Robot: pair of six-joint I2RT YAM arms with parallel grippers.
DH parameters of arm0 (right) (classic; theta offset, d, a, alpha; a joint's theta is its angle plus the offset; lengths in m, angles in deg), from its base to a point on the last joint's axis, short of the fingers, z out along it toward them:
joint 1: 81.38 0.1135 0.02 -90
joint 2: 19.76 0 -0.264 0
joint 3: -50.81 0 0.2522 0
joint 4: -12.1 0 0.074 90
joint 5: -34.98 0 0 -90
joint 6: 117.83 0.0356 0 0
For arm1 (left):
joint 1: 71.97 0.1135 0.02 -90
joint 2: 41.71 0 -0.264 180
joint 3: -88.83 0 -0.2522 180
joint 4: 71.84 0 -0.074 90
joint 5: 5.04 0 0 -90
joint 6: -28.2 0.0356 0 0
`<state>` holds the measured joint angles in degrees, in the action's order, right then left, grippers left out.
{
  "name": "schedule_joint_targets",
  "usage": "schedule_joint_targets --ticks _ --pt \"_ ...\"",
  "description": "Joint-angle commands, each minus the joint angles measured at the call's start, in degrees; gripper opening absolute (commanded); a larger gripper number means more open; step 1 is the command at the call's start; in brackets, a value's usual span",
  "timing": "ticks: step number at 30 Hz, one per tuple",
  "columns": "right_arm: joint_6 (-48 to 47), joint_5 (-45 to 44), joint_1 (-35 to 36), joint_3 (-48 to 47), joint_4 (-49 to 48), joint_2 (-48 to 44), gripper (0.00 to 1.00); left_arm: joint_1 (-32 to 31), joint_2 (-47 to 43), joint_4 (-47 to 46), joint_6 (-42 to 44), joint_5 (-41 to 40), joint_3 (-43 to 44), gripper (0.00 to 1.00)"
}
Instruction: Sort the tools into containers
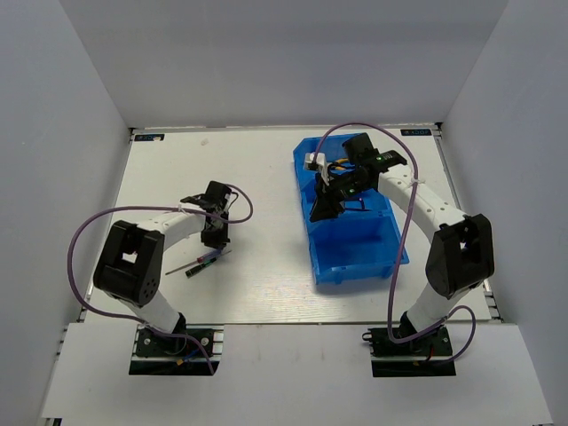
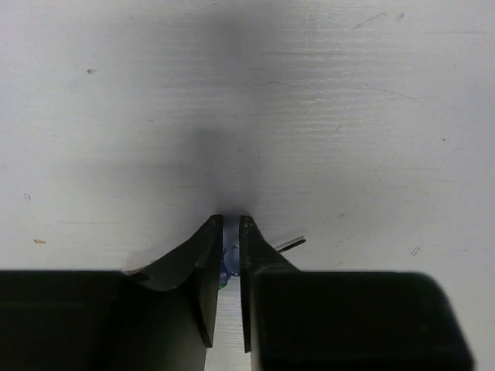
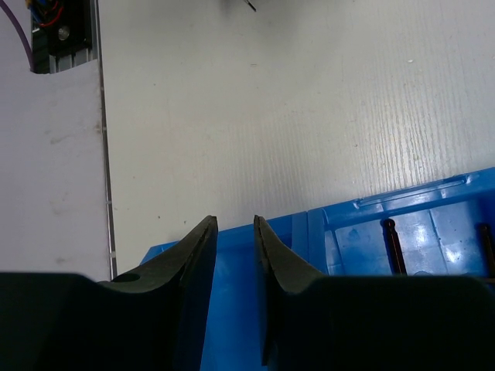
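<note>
My left gripper [image 1: 216, 242] points down at the table left of centre. In the left wrist view its jaws [image 2: 231, 220] are shut on the translucent blue handle of a thin screwdriver [image 2: 230, 252]; another screwdriver's metal shaft [image 2: 290, 243] sticks out to the right. Thin screwdrivers [image 1: 201, 264] lie on the table at the fingertips. My right gripper [image 1: 324, 209] hovers over the blue bins [image 1: 359, 253]. In the right wrist view it [image 3: 234, 220] is slightly open and empty above one compartment [image 3: 232, 309]. Dark hex keys [image 3: 394, 247] lie in the neighbouring compartment.
The blue row of bins [image 3: 363, 220] stands right of centre, running from far to near. White walls enclose the table on three sides. A purple cable [image 1: 404, 222] loops off each arm. The left arm's base [image 3: 58, 27] shows in the right wrist view's corner.
</note>
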<state>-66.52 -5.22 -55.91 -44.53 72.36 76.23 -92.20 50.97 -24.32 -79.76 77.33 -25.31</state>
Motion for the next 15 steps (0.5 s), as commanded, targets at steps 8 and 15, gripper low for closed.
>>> schedule_joint_targets --ticks 8,15 --pt "-0.8 0.2 -0.7 1.2 1.2 -3.4 0.33 1.4 2.8 7.1 1.3 -3.3 8.7 0.61" --pt "-1.0 0.9 -0.9 1.9 1.2 -3.4 0.33 1.4 -7.5 18.5 -14.5 -7.2 11.1 0.47"
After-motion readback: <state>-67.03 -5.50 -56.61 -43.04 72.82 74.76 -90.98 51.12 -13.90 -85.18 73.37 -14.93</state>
